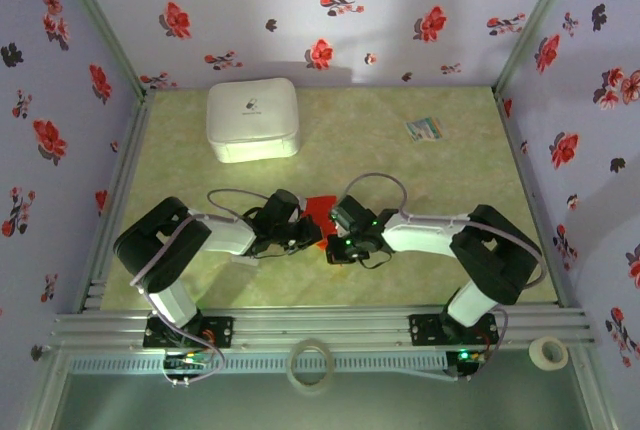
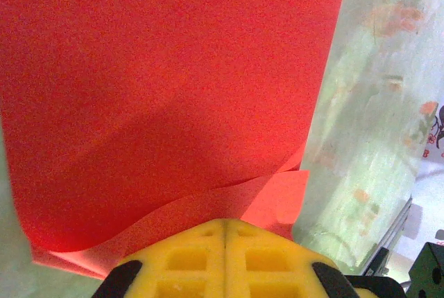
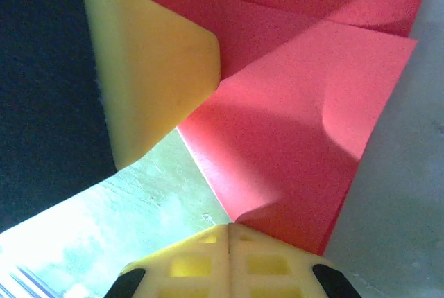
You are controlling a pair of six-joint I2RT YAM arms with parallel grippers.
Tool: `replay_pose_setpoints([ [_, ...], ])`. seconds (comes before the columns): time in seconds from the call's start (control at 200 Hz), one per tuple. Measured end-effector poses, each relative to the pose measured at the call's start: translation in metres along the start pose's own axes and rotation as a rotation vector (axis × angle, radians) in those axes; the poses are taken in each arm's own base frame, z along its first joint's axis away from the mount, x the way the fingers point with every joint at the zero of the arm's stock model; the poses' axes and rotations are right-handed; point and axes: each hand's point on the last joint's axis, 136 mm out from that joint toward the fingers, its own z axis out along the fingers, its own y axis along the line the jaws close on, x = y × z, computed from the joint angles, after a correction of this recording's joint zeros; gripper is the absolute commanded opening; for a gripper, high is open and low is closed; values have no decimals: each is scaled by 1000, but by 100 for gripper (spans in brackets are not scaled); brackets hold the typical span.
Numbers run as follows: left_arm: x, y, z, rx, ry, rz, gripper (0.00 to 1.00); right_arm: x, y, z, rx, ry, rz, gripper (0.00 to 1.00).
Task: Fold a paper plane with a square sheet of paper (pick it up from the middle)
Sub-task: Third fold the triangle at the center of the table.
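Observation:
The square sheet of paper (image 1: 319,210) is bright red and partly folded, held just above the table's middle between both arms. In the left wrist view the red sheet (image 2: 166,90) shows overlapping layers and a curved fold edge, and my left gripper (image 2: 226,231) is shut on its near edge. In the right wrist view a folded flap of the sheet (image 3: 298,125) runs down into my right gripper (image 3: 229,229), which is shut on it. One yellow finger (image 3: 156,83) of the left gripper presses the paper at upper left. From above, the left gripper (image 1: 302,235) and right gripper (image 1: 336,241) nearly touch.
A white box (image 1: 253,120) stands at the back left of the green mat. A small multicoloured card (image 1: 424,129) lies at the back right. Two tape rolls (image 1: 310,365) (image 1: 547,352) rest beyond the near rail. Flowered walls close in three sides.

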Motion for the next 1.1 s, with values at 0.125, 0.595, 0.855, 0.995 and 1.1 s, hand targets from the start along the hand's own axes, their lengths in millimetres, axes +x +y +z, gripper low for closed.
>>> replay_pose_setpoints([
  [0.125, 0, 0, 0, 0, 0, 0, 0, 0, -1, 0, -40, -6, 18, 8],
  [0.595, 0, 0, 0, 0, 0, 3, 0, -8, 15, -4, -166, -29, 69, 10],
  [0.855, -1, 0, 0, -2, -3, 3, 0, -11, 4, 4, -164, -24, 119, 10],
  [0.995, -1, 0, 0, -2, -3, 2, 0, -9, 2, 1, -187, -32, 125, 11],
  [1.1, -1, 0, 0, -2, -3, 2, 0, -7, -1, -1, -212, -35, 142, 13],
])
